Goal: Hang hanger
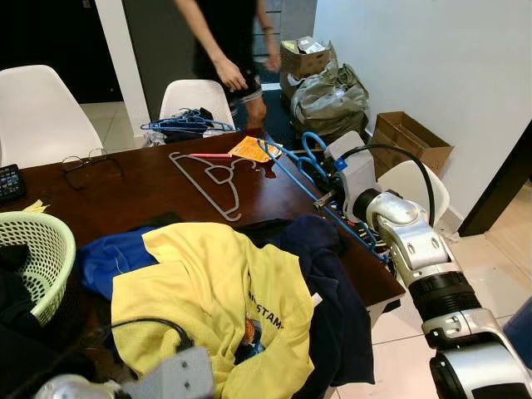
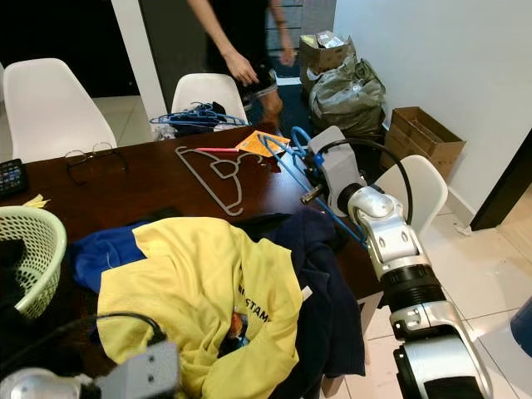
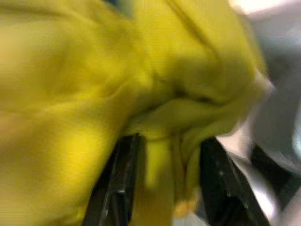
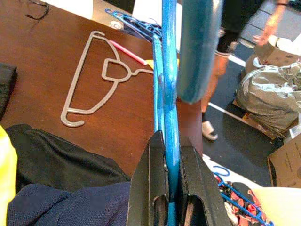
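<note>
Blue plastic hanger (image 4: 168, 117) pinched tight between the two black fingers of the right gripper (image 4: 170, 183), so picked up already but not hung anywhere yet. Held out over the right edge of the dark wooden table (image 1: 141, 195), above the navy garment (image 1: 332, 283), hook end pointing away toward the bag and boxes. No rail or rod to be seen for hanging it on, so probably most of the job left: carry it to a rail and hook it over. Fingers closed almost all the way, with just the thin blue bar squeezed between them. Down low on the left, left gripper (image 3: 164, 188) pushed into the yellow shirt (image 1: 208, 299), fingers spread apart with yellow cloth bunched between them; hard to tell from that blurry wrist view if really squeezing it or just touching it. Lying flat on the table past the clothes, a grey hanger (image 1: 212, 179), untouched, beside an orange paper (image 1: 249, 148). More blue hangers (image 1: 184, 125) piled on a white chair (image 1: 195, 98) behind the table. Green laundry basket (image 1: 37, 249) at the left side of the table. Beyond the table, a person (image 1: 229, 41) walking by, well apart from both grippers.
</note>
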Motion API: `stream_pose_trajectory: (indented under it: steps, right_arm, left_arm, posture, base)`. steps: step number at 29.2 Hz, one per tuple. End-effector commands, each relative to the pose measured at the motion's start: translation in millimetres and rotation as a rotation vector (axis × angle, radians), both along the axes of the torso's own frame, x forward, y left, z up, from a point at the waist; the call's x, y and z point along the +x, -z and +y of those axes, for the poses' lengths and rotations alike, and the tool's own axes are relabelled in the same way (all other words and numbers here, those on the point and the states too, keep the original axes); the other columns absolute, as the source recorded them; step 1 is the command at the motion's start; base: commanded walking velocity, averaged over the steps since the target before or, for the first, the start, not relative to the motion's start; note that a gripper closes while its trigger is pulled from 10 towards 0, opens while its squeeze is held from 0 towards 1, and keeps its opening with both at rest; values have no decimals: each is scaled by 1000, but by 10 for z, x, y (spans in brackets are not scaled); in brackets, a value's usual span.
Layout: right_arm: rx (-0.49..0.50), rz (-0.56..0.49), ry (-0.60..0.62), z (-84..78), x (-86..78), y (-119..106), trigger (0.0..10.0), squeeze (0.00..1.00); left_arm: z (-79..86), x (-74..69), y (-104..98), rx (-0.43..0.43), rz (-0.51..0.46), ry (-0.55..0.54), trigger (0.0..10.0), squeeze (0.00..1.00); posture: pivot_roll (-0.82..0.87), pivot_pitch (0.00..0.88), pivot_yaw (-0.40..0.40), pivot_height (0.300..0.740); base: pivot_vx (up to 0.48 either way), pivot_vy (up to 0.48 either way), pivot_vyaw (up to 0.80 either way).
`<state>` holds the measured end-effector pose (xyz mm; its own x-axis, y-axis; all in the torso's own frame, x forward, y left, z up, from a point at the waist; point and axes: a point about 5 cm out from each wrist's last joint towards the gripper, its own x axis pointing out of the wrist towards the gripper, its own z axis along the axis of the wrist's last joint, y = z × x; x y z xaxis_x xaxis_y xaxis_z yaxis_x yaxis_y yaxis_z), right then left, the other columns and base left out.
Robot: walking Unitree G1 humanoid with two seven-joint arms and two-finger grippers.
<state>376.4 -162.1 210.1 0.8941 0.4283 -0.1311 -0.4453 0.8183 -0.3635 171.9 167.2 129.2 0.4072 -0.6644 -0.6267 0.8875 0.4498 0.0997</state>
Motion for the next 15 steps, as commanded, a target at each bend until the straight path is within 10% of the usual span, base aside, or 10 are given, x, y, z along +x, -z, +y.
stream_pose_trajectory:
  steps: [1, 11, 12, 15]
  right_arm:
    - [2, -23, -2, 6, 21, -42, 10000, 0]
    - [-8, -1, -5, -30, 74, 37, 10000, 0]
    - [-14, 8, -18, -1, 65, 60, 10000, 0]
    - [-20, 19, -33, 29, 54, 85, 10000, 0]
  left_arm:
    - [-12, 163, -230, -114, -141, -63, 10000, 1000]
    - [5, 725, -467, -301, -432, -353, 10000, 1000]
    - [8, 817, -456, -358, -447, -443, 10000, 0]
    - [1, 892, -429, -418, -445, -526, 10000, 0]
  posture:
    - [82, 0, -28, 740]
    - [124, 0, -87, 740]
    - [123, 0, -86, 740]
    - [123, 0, -86, 740]
  base:
    - [0, 0, 0]
    - [0, 0, 0]
    - [0, 0, 0]
    - [0, 0, 0]
